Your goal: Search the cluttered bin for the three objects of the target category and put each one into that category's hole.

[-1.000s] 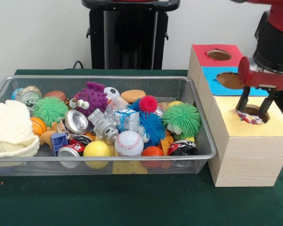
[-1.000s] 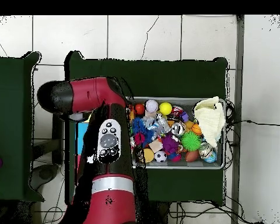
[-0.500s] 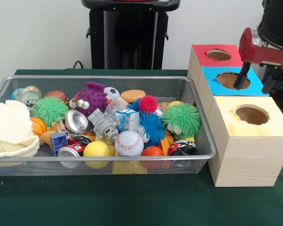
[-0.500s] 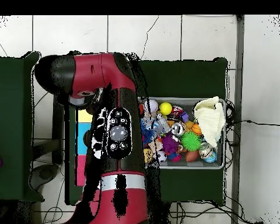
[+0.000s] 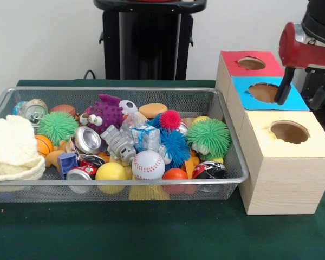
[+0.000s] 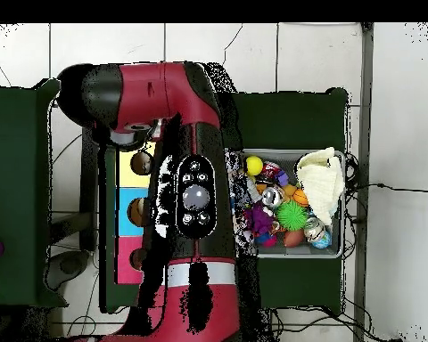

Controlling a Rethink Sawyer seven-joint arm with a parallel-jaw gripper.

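Note:
My gripper (image 5: 299,103) hangs open and empty at the right, high above the yellow box's front edge. The yellow box's round hole (image 5: 290,131) looks dark and empty. A blue box and a red box (image 5: 250,62) stand behind it. The wire bin (image 5: 119,90) holds crushed cans (image 5: 88,140) (image 5: 208,170), a baseball (image 5: 148,164), a yellow ball (image 5: 111,172), spiky green (image 5: 208,137), blue (image 5: 175,145) and red (image 5: 170,119) balls and a purple toy (image 5: 104,112). In the overhead view the arm (image 6: 195,196) hides the gripper and the bin's left part.
A crumpled white cloth (image 5: 11,149) fills the bin's left end, seen at the right end (image 6: 323,183) from overhead. The three boxes (image 6: 131,209) stand in a row tight against the bin's side. Green cloth (image 5: 151,227) covers the table.
The gripper rose from the yellow box's hole and moved forward, away from the blue box. The colourful object seen in the yellow hole a second ago no longer shows.

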